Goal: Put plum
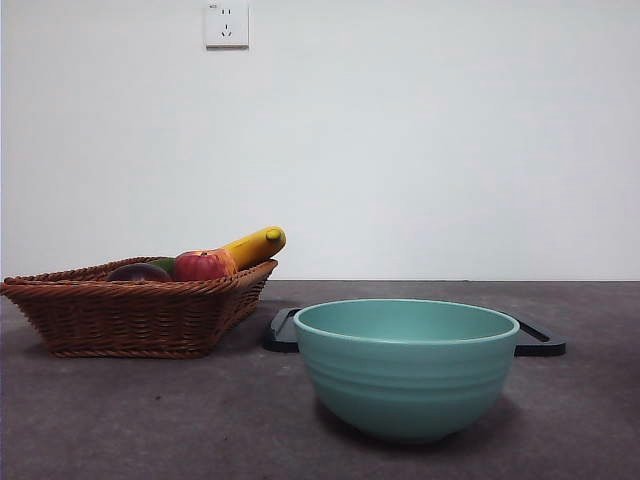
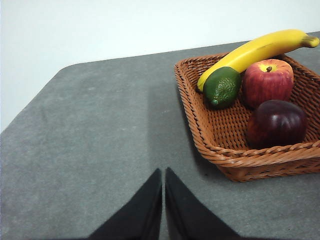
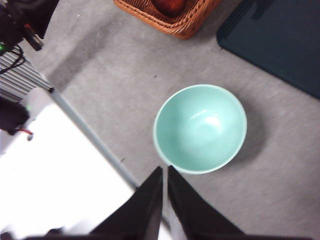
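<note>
The plum [image 2: 276, 123], dark maroon and glossy, lies in the near corner of a wicker basket [image 2: 235, 160]; in the front view the plum [image 1: 138, 272] just shows over the basket's rim [image 1: 130, 315] at the left. My left gripper [image 2: 163, 172] is shut, over bare table short of the basket and well apart from the plum. High over the table, my right gripper [image 3: 164, 170] is shut near the rim of a pale green bowl [image 3: 200, 128]. Neither gripper shows in the front view.
A red apple [image 2: 268, 82], a green fruit [image 2: 222, 87] and a banana [image 2: 260, 50] share the basket. The green bowl [image 1: 406, 365] stands front centre. A dark tray [image 1: 540, 340] lies behind it. The table's edge [image 3: 95, 137] runs close to the bowl.
</note>
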